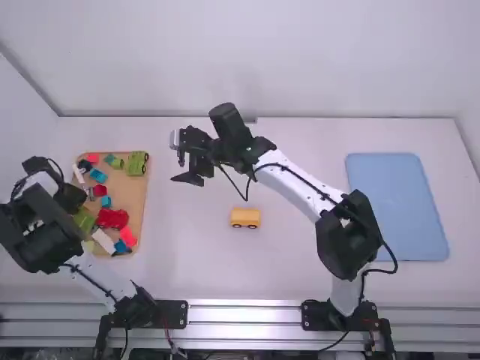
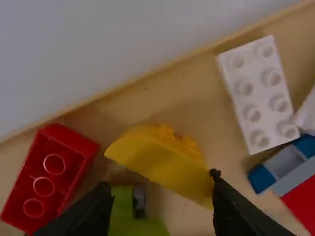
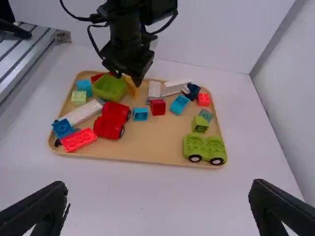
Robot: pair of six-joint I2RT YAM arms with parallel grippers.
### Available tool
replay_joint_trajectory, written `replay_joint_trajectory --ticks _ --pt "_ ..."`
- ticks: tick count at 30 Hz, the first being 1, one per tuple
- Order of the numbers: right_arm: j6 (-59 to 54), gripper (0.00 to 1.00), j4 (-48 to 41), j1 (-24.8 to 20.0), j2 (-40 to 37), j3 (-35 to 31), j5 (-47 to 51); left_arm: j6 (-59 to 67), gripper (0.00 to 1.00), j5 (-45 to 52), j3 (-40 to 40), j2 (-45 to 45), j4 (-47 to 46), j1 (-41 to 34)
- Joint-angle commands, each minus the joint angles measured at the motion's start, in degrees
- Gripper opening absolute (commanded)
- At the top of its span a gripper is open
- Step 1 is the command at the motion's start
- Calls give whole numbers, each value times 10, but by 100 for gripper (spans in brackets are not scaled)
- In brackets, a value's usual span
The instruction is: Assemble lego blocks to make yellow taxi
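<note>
My left gripper (image 1: 73, 199) is over the left part of the wooden tray. In the left wrist view, the open fingers of the left gripper (image 2: 162, 211) stand around the lower end of a curved yellow block (image 2: 162, 164); contact is unclear. That yellow block (image 3: 132, 86) lies beside a green piece in the right wrist view. A yellow car base with dark wheels (image 1: 245, 217) rests alone on the table's middle. My right gripper (image 1: 189, 171) is above the table between tray and car base. Seen from its wrist, the right gripper (image 3: 160, 199) is open, holding nothing.
The tray (image 3: 147, 156) holds several blocks, among them a red car piece (image 3: 112, 119), a green wheeled piece (image 3: 204, 148) and a white brick (image 2: 258, 93). A red brick (image 2: 49, 177) lies near the yellow block. A blue mat (image 1: 397, 206) is at the right.
</note>
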Motion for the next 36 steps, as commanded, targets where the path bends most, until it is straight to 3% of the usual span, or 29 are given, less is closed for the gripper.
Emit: replay_joint_trajectory --ticks 1,5,7,12,15,18,21,25,36 --pt "2 98 1 -2 4 17 -3 -12 57 13 -11 -3 -9 -2" --pt "2 98 2 -2 4 17 -3 -35 51 52 -10 -3 -3 0" --pt "1 98 1 -2 4 17 -3 -85 58 45 -10 -3 2 -3" --pt "2 98 0 -2 4 17 -3 -118 59 44 -10 -3 20 1" --pt "1 98 1 -2 4 17 -3 -129 81 45 -11 -3 31 -2" --pt "0 98 1 -2 4 17 -3 -178 85 30 -11 -3 27 0" --pt "0 98 1 -2 4 17 -3 -217 82 8 -15 -3 18 -3" --pt "0 98 1 -2 4 17 -3 -252 70 -41 -28 -3 14 -5" --pt "0 98 1 -2 4 17 -3 -255 53 -46 -59 -3 36 -3"
